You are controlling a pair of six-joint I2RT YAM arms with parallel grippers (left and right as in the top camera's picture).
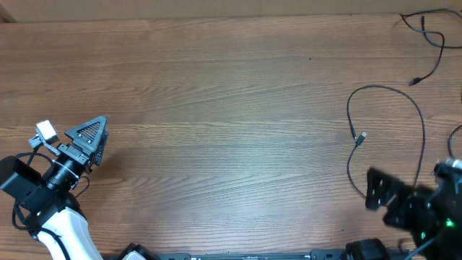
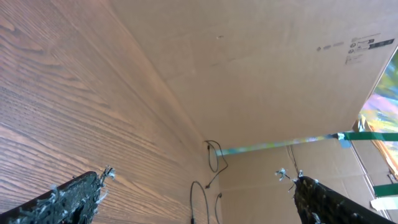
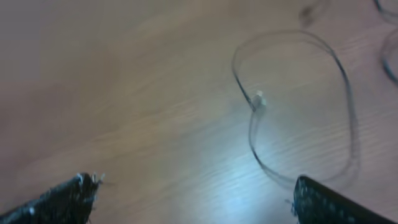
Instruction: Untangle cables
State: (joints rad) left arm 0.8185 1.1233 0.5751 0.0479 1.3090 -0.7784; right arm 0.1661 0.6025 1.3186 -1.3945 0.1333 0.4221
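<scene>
**Both grippers standing open, cables lying off to the right**

The left arm is crouching at the near-left corner of the wooden surface (image 1: 216, 108). Its forearm is angling up and away from its base, so the left gripper (image 1: 94, 141) is pointing toward the far middle of the surface. Its jaws are standing wide apart and are holding nothing. In the left wrist view, which is tilting hard to one side, its two fingers (image 2: 74, 196) are sitting at the bottom corners. Between them only bare wood, a cardboard wall (image 2: 280, 74) and the distant cords are showing.

The right arm is reaching in from the near-right corner, and the right gripper (image 1: 410, 180) is facing the far side. Its jaws are spread just as wide and are gripping nothing.

The cables are all lying on the right part of the surface, well apart from the left gripper. The looped cable (image 1: 382, 87) is arching away from the right gripper, and its silver-tipped plug (image 1: 361, 136) is resting on the wood at the loop's left side. Its right-hand run is passing between the right gripper's fingers in the overhead view. The right wrist view is blurred, but it is framing this same loop just ahead of the fingertips. A second cable (image 1: 439, 50) is curling in the far-right corner, with its dark plug end (image 1: 413, 81) lying nearer the loop. A third strand (image 1: 453, 133) is showing at the right edge, cut off by the frame.
</scene>
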